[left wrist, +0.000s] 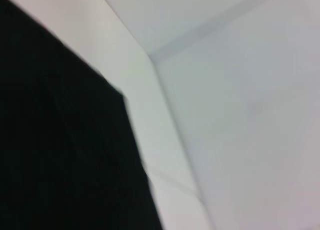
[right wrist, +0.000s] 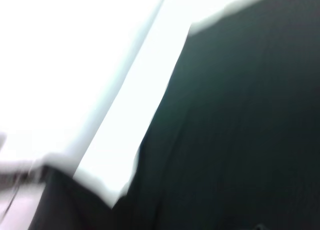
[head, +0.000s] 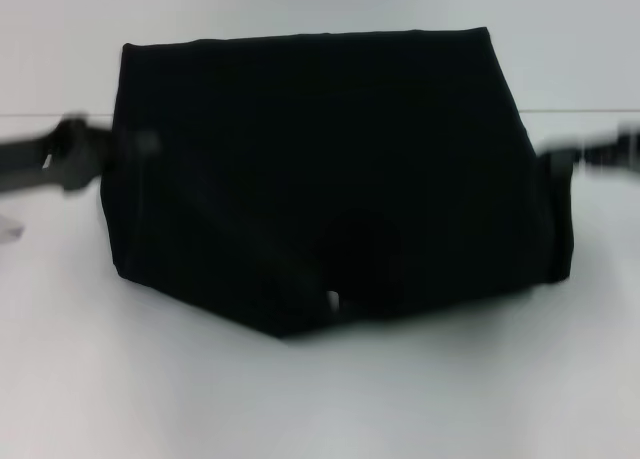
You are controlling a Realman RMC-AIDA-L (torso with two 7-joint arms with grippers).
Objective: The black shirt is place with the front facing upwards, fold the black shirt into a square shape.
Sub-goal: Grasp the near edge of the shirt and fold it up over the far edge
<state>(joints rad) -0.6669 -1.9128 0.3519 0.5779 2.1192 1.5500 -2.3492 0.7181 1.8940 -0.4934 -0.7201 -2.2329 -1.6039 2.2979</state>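
Black shirt (head: 330,169) between both claws

No text, label, brand, number or sign could be read in any of the views. The black shirt (head: 330,169) showed only plain dark cloth, with no lettering visible on the side turned to the head camera. A small pale spot sat near its lower edge, too blurred to tell whether it carried any writing.

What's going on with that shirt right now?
Left end effector and right end effector at black shirt's side edges. Shirt partly folded. Nothing in the way.
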